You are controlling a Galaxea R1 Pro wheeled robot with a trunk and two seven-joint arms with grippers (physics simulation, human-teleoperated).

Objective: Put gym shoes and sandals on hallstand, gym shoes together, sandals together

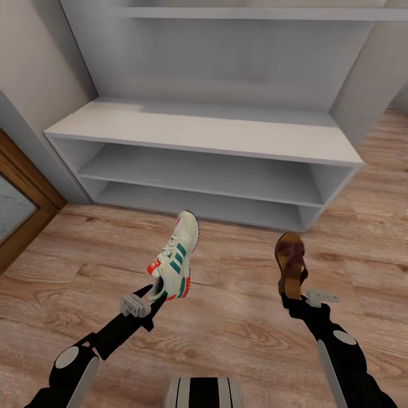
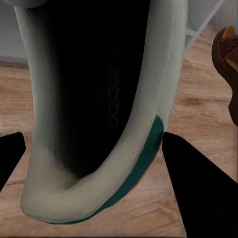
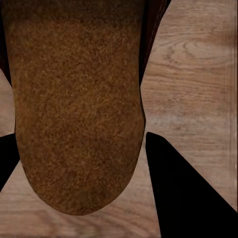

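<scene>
A cream-white gym shoe [image 1: 177, 255] with green stripes and a red heel hangs above the corridor floor [image 1: 226, 317], heel end held by my left gripper [image 1: 160, 290], which is shut on it. In the left wrist view its dark inside and pale rim [image 2: 99, 124] sit between the black fingers [image 2: 198, 188]. My right gripper [image 1: 292, 296] is shut on the heel of a dark brown sandal [image 1: 290, 262], whose tan sole [image 3: 74, 109] shows in the right wrist view. The white hallstand [image 1: 204, 136] stands just ahead, its flat top and two shelves bare.
A wood-framed door panel [image 1: 17, 209] stands at the left beside the grey wall. A tall white upright [image 1: 368, 73] rises at the hallstand's right end, and a thin wall shelf [image 1: 255, 12] hangs above. Plank floor spreads between me and the rack.
</scene>
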